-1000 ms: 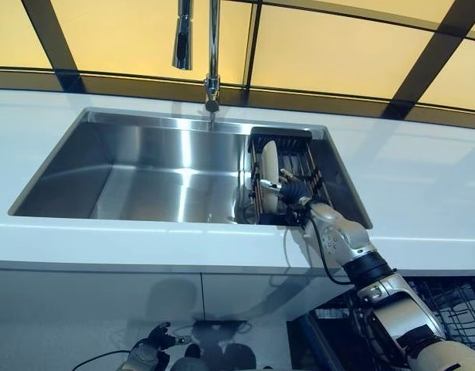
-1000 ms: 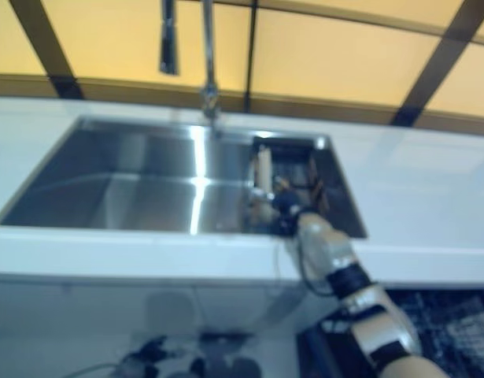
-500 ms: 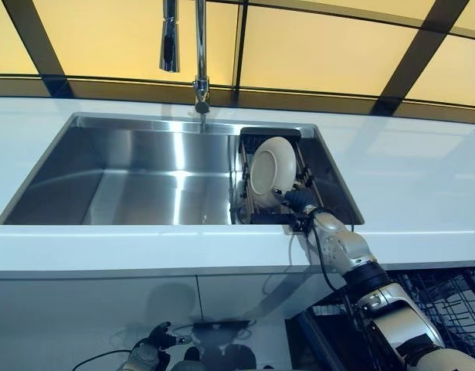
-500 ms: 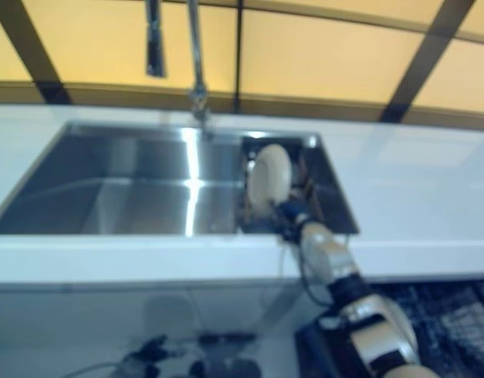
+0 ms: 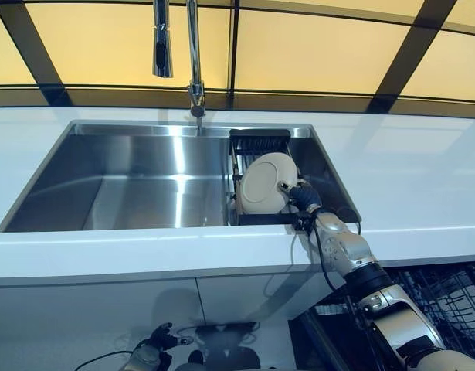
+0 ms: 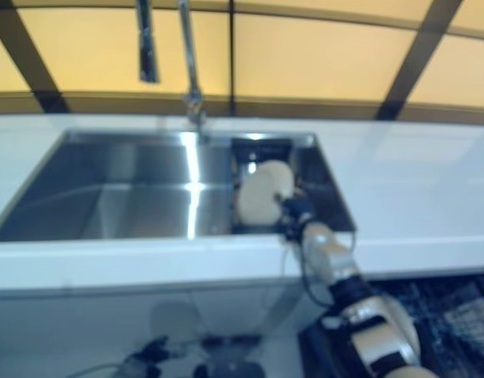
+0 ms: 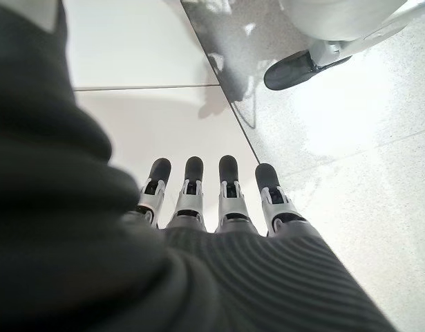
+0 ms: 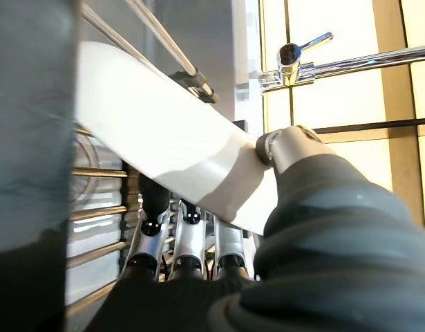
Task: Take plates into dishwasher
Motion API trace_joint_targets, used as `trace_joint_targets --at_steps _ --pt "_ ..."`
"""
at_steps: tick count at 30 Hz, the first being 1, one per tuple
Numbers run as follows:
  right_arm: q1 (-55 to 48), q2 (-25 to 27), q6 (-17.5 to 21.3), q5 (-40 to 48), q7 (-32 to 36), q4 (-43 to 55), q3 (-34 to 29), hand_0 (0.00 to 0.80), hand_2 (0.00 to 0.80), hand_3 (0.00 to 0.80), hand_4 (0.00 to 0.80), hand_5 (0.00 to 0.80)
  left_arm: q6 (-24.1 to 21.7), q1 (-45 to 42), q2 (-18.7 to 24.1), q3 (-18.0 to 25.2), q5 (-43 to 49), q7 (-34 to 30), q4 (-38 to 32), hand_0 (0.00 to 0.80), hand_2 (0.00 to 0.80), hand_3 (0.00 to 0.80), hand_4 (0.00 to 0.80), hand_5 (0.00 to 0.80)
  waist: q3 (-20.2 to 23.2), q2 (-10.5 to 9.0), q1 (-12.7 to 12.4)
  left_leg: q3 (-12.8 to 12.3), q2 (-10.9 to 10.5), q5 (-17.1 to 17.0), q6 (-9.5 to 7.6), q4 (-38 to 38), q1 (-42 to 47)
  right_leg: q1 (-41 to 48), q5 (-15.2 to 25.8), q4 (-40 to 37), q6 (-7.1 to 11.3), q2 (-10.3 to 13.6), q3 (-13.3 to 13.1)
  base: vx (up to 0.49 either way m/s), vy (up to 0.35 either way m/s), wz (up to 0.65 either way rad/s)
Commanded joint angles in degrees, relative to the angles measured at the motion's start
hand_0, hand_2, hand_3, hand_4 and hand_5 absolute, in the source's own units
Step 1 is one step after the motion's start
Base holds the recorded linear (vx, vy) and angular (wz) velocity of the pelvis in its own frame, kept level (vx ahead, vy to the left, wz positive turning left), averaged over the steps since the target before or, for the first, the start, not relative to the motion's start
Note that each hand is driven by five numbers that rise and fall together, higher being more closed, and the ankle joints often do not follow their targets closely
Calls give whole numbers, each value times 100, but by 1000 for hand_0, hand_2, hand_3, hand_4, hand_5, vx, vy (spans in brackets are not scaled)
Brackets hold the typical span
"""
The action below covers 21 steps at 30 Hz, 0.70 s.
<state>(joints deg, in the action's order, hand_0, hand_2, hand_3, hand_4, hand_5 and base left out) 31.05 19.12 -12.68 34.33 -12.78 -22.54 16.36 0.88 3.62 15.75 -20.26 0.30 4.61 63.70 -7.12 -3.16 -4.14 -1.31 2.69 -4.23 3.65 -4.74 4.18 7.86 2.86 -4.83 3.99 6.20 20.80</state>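
Fingers (image 8: 188, 242) and thumb of right hand (image 5: 305, 198) clamped on one white plate (image 5: 262, 184) in sink rack (image 5: 256, 144).

A second ago the round cream-white plate (image 5: 265, 184) stood on its edge between the wires of the dark dish rack (image 5: 260, 143) at the right end of the sink, showing only its thin rim. Now it is still in the rack, right of the frame's centre, with its broad face turned to the camera and tilted. The right hand (image 5: 303, 196) pinching its rim has moved with it, slightly toward the lower right.
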Motion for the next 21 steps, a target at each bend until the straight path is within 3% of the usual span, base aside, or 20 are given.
trace_joint_targets --at_steps 1,7,15,21 --pt "467 171 176 81 -276 616 -155 800 800 800 800 800 -97 356 -73 -236 -175 88 295 0 0 0 0 0 -47 4 -186 -427 -388 229 -388 -26 -91 -176 -495 650 -114 -225 -152 0 0 0" --pt "677 357 92 314 -364 986 -301 800 800 800 800 800 -190 253 -51 -187 -88 85 355 0 0 0 0 0 -7 -27 -178 -462 -378 244 -375 -26 -68 -158 -487 615 -124 -243 -163 0 0 0" --pt "863 537 403 302 -718 1567 -460 800 800 800 800 800 -249 121 -47 -139 6 92 374 0 0 0 0 0 33 -75 -165 -510 -376 257 -358 -26 -45 -109 -438 504 -117 -257 -183 0 0 0" --pt "1072 826 370 166 -890 1900 -520 800 800 800 800 800 -291 37 -19 -101 54 79 391 0 0 0 0 0 70 -98 -161 -562 -376 256 -338 -26 -48 -94 -389 409 -104 -253 -183 0 0 0"
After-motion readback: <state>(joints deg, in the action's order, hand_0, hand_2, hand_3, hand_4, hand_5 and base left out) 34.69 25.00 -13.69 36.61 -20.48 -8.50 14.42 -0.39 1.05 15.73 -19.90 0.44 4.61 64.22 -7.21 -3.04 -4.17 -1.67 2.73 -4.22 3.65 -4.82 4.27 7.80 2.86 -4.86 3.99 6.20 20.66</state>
